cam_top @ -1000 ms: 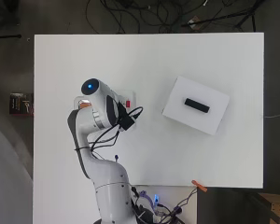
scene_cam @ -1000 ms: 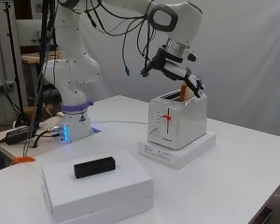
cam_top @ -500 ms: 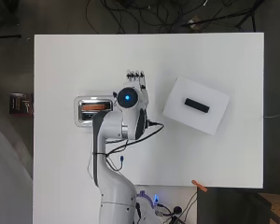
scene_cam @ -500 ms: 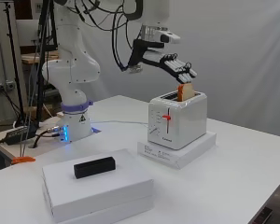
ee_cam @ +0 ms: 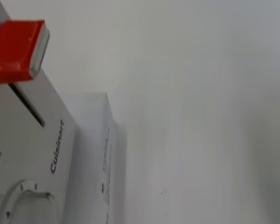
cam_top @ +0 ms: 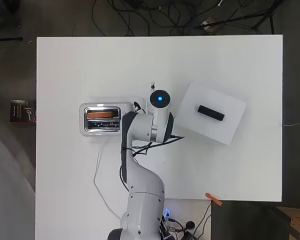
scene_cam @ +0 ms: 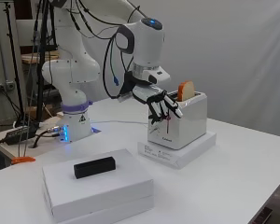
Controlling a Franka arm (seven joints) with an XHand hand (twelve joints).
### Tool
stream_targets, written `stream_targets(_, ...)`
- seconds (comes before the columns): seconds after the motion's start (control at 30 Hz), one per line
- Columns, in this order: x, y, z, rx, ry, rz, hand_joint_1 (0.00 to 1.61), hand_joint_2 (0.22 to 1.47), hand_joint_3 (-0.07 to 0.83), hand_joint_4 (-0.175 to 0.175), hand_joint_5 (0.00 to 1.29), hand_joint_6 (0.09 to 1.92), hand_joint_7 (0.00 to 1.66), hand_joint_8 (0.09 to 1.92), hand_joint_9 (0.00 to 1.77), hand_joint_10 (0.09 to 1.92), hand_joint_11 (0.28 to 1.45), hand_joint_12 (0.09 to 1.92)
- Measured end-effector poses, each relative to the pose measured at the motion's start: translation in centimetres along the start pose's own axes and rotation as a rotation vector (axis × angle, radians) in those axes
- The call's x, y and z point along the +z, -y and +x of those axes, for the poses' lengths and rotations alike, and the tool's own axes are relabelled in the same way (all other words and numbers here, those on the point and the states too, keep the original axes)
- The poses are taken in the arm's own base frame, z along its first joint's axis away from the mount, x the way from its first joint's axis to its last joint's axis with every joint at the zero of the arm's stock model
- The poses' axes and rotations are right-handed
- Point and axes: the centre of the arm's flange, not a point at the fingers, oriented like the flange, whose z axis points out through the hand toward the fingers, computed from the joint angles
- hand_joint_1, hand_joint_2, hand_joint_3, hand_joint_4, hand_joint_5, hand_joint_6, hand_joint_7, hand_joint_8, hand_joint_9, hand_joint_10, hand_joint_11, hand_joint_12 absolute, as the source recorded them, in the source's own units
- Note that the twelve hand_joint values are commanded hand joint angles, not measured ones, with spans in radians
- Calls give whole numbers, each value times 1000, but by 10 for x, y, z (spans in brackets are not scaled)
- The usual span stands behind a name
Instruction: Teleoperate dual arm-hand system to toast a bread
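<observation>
- White table point(scene_cam: 233, 172) carries a white boxy toaster point(scene_cam: 179, 122); tan bread slice point(scene_cam: 186, 90) stands proud of its slot
- Black-and-white hand point(scene_cam: 161, 103) hovers beside the toaster's red lever point(ee_cam: 16, 51), fingers relaxed, holding nothing; a sideways press could shove the toaster

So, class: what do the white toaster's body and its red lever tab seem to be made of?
White toaster: probably smooth plastic or painted metal, with an even, softly glossy surface. Red lever tab: likely moulded plastic, uniformly coloured with a pale edge.

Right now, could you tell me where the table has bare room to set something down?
The far strip of the white table beyond the white toaster is bare, as is the right edge past the flat white box. It is crowded between toaster and box, where the hand hangs.
</observation>
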Motion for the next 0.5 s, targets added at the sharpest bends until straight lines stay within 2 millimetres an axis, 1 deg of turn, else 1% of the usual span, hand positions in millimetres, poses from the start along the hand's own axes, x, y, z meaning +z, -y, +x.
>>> stream_targets(0.03,11,-1,1,0,5,14,14,1098,-4,-149,208,87,917,1502,1102,1631,635,1539)
stream_targets(0.1,26,-3,3,0,7,34,23,1098,-1,-138,291,87,1001,1630,1178,1738,692,1708)
stream_targets(0.13,29,-4,3,-4,-2,42,22,1097,-1,-137,297,87,1022,1656,1199,1760,708,1750)
stream_targets(0.17,27,-4,3,-9,-17,48,18,1097,-1,-139,282,87,995,1637,1160,1743,670,1722)
stream_targets(0.2,22,-3,1,-9,-30,48,15,1096,0,-139,270,87,958,1594,1105,1695,619,1631)
stream_targets(0.23,17,-2,-2,-6,-38,41,13,1096,0,-137,260,87,925,1481,1047,1570,573,1445)
stream_targets(0.27,12,-1,-4,-3,-44,30,7,1090,-1,-129,247,87,884,1095,970,1182,562,1028)
stream_targets(0.3,6,1,-7,-2,-47,20,4,1081,0,-116,238,87,868,683,928,754,572,625)
stream_targets(0.33,2,3,-8,-3,-51,10,1,1075,0,-107,234,87,874,384,919,433,592,343)
stream_targets(0.37,0,5,-9,-2,-51,3,0,1072,0,-101,233,87,893,202,934,233,610,177)
stream_targets(0.4,2,6,-9,-1,-46,3,0,1068,-1,-96,232,87,888,100,936,119,611,87)
stream_targets(0.43,8,7,-8,-3,-39,9,0,1062,-3,-90,231,87,854,87,914,87,601,87)
stream_targets(0.5,24,8,-5,-4,-19,27,0,1049,-7,-80,226,87,779,87,862,87,581,87)
